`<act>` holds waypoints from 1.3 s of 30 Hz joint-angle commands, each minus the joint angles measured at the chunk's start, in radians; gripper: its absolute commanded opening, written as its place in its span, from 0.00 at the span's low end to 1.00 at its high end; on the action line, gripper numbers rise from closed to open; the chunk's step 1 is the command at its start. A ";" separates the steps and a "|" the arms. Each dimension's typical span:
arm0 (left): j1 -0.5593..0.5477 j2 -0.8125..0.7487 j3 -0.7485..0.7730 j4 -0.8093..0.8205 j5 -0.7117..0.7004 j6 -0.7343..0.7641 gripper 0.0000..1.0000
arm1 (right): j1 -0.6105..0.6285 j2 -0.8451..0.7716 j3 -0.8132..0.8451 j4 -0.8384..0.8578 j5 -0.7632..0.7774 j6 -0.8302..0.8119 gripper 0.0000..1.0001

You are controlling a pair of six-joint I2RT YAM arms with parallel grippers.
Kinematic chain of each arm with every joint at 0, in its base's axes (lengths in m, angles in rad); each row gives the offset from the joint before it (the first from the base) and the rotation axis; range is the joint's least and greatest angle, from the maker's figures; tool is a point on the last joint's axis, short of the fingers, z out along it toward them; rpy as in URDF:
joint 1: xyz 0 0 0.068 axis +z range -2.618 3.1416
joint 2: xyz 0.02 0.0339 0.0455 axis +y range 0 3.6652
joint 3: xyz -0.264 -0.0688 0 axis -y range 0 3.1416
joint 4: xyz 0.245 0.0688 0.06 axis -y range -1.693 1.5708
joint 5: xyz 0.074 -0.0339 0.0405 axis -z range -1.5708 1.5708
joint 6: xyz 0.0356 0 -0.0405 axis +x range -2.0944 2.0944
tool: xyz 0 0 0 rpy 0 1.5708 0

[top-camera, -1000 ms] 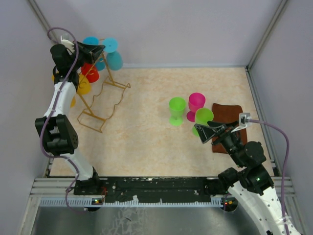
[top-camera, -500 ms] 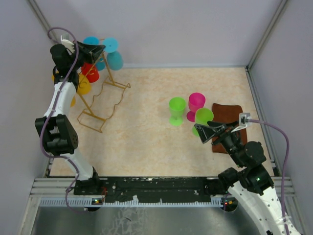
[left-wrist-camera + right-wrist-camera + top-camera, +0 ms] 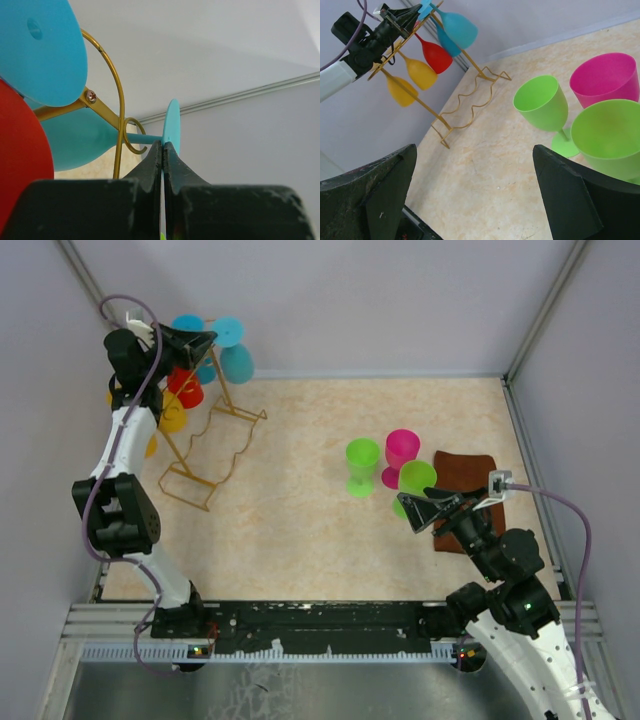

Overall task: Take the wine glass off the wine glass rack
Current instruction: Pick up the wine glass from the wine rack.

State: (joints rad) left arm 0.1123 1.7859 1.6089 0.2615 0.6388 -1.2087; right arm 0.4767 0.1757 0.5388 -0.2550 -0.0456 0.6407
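The golden wire wine glass rack [image 3: 215, 440] stands at the far left, with blue, red [image 3: 185, 388] and yellow [image 3: 172, 412] glasses hanging from its arms. My left gripper [image 3: 205, 340] is up at the rack's top, shut on the rim of the foot of a blue wine glass [image 3: 235, 364]. In the left wrist view the thin blue foot [image 3: 171, 125] stands edge-on at the tips of my left gripper [image 3: 163, 145], and its stem runs through a rack hook [image 3: 131, 142]. My right gripper [image 3: 420, 512] hovers open over the table's right side, holding nothing [image 3: 474, 150].
Two green glasses [image 3: 362, 455] [image 3: 416, 477] and a pink one [image 3: 402, 448] stand upright right of centre, next to a brown cloth [image 3: 465, 475]. A second blue glass foot [image 3: 42, 50] and a red one [image 3: 20, 150] crowd the left wrist view. Grey walls enclose the table.
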 commanded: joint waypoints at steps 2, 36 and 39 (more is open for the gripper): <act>-0.016 0.016 0.026 -0.008 0.009 -0.011 0.00 | 0.000 -0.015 0.043 0.022 0.022 0.006 0.99; -0.051 0.033 0.044 -0.018 -0.022 -0.007 0.00 | 0.000 -0.020 0.052 -0.002 0.039 -0.013 0.99; -0.051 0.032 0.046 -0.016 -0.015 -0.005 0.00 | 0.000 -0.019 0.053 -0.001 0.039 -0.013 0.99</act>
State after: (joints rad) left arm 0.0788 1.8030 1.6360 0.2386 0.6022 -1.2148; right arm 0.4767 0.1699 0.5392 -0.2852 -0.0200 0.6392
